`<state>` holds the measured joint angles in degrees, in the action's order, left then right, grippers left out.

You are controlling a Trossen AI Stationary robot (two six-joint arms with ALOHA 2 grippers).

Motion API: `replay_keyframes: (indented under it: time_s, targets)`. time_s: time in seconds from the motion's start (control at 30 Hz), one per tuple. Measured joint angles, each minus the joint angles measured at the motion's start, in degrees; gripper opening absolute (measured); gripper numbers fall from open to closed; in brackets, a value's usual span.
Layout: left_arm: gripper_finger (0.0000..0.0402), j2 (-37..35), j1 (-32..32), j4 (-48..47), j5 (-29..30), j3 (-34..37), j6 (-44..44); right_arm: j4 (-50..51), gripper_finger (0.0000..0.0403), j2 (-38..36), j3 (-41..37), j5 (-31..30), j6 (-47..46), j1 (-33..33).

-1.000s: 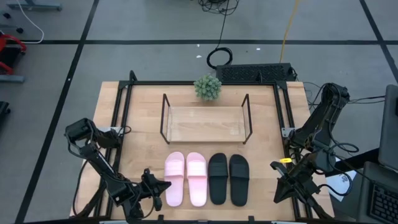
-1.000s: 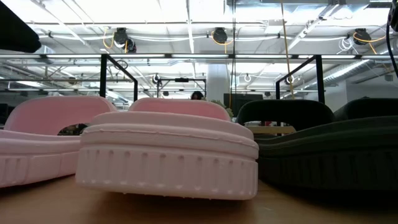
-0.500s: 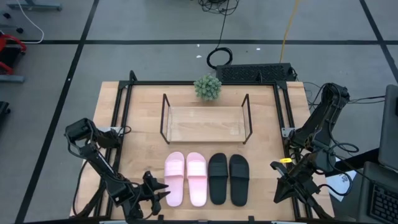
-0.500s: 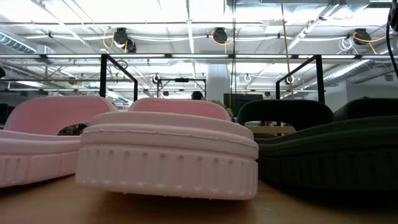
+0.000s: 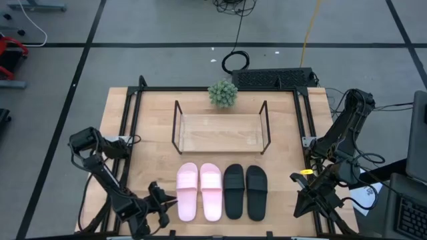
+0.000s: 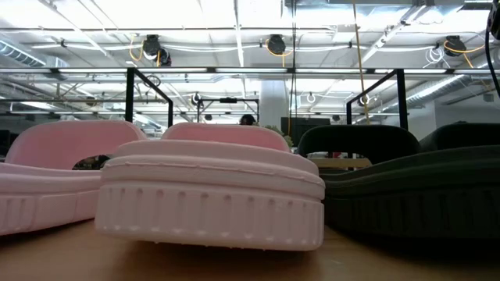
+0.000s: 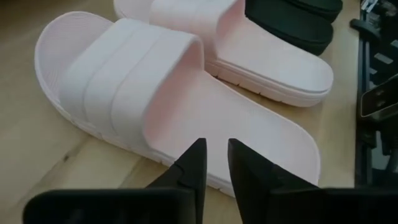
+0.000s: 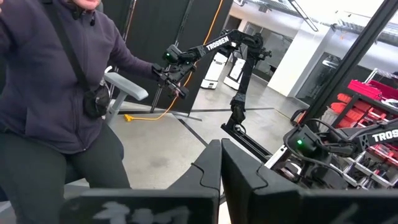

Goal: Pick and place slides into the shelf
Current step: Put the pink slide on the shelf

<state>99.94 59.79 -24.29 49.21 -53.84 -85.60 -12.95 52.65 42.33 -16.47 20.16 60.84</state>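
Two pink slides [image 5: 187,192] [image 5: 211,191] and two black slides [image 5: 233,191] [image 5: 256,192] lie side by side on their soles near the table's front edge. The low view shows them close up: pink slides [image 6: 211,187] and black slides [image 6: 406,187]. The shelf [image 5: 220,127] stands behind them with its board bare. My left gripper [image 7: 216,155] hovers at the outer long edge of the leftmost pink slide [image 7: 155,99]. It is open a little, with nothing between its fingers. My right gripper [image 8: 221,158] is shut, raised at the table's near right corner and pointing level into the room.
A small green plant [image 5: 223,93] stands behind the shelf at the far edge. Black frame rails [image 5: 130,133] run along the table's sides. Bare wood lies between the slides and the shelf. A person [image 8: 56,93] sits beyond the table in the right wrist view.
My left gripper has drawn back slightly toward the table's left edge, away from the leftmost pink slide. Its fingers have opened a little wider. The slides have not moved.
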Motion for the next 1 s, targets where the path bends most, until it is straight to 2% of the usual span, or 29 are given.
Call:
replay_keyframes:
  time_s: [0.47,0.73,1.0]
  targets:
    - [0.0051,0.0,-4.4,-1.5,-1.4,0.0,-2.3,0.7,0.0,0.0,0.0,0.0,0.0,0.0]
    - [0.0051,0.1,-4.5,-1.6,-2.9,0.0,-6.4,2.4,0.0,0.0,0.0,0.0,0.0,0.0]
    - [0.0051,0.2,-4.3,-1.7,-2.9,0.0,-6.9,2.6,0.0,0.0,0.0,0.0,0.0,0.0]
